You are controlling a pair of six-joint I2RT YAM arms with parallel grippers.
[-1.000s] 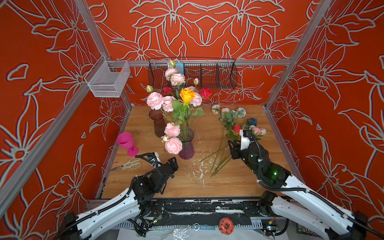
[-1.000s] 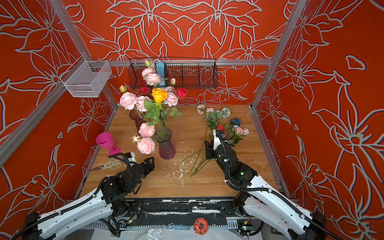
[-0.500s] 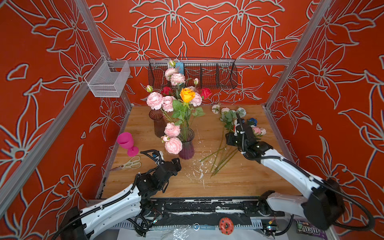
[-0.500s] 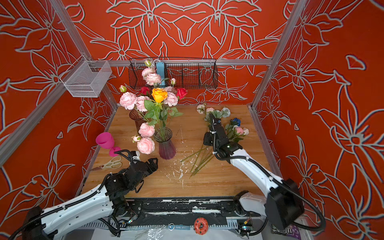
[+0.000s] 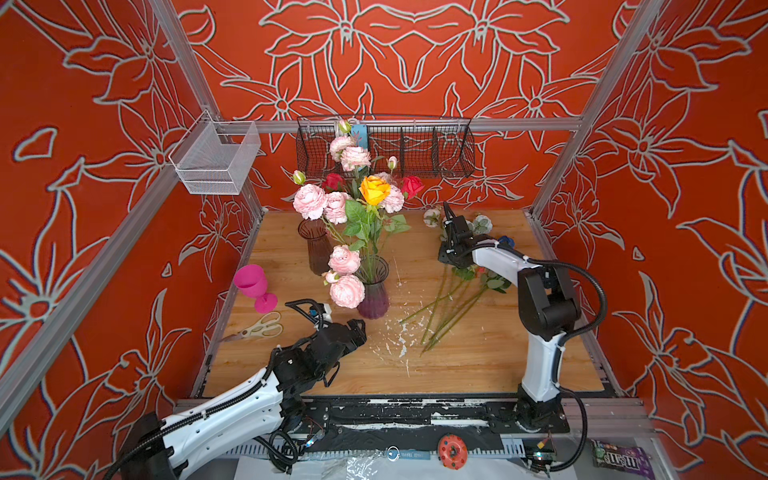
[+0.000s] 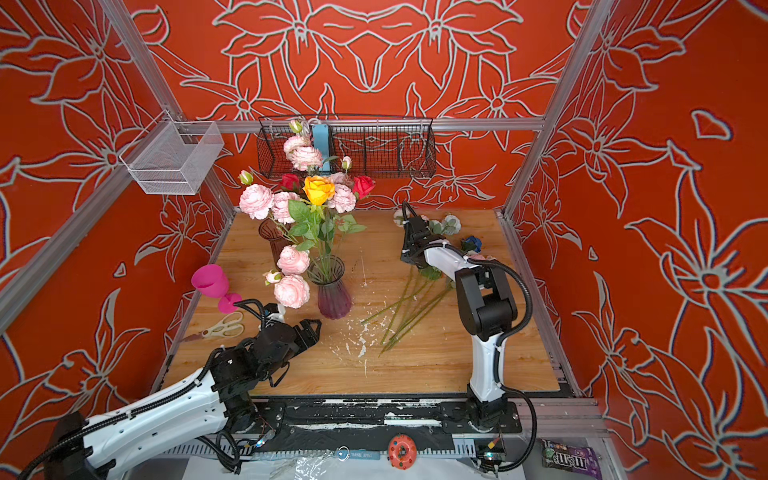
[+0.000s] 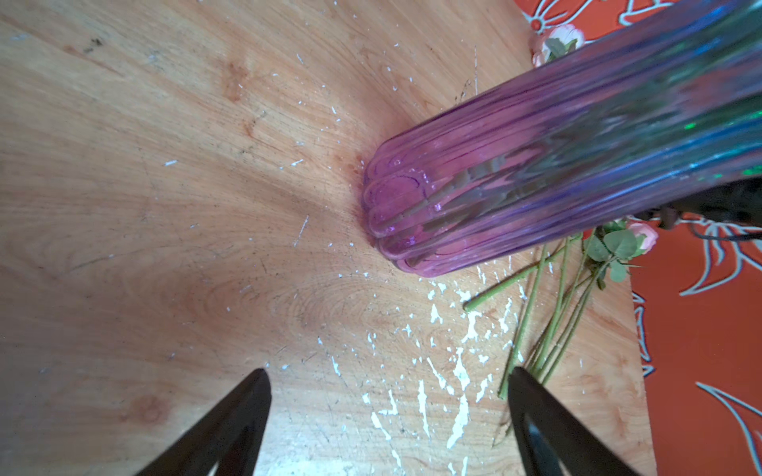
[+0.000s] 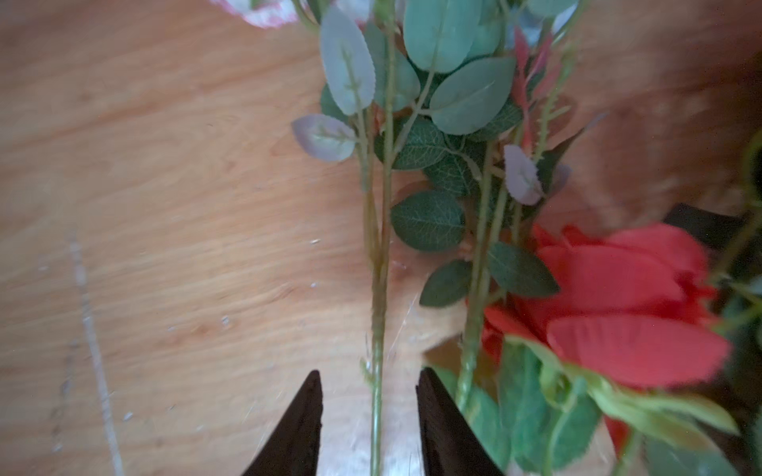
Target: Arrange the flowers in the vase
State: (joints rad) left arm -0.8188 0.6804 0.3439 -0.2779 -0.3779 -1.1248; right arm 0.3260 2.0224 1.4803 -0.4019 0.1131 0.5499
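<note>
The loose flowers (image 5: 454,321) lie on the table (image 5: 478,374) at three o'clock from the vase (image 5: 372,297). The right gripper (image 8: 370,371) is narrow and straddles one stem (image 8: 377,288) without pinching it. The stems look light and wiry, so grip the bare stem below the leaves. The left gripper (image 7: 388,370) is wide and empty.

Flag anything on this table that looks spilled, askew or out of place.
White flecks litter the table in front of the purple vase, like chipped paint or debris. Two pink blooms droop low beside the vase, well under the rest of the bouquet. Nothing else stands out.
</note>
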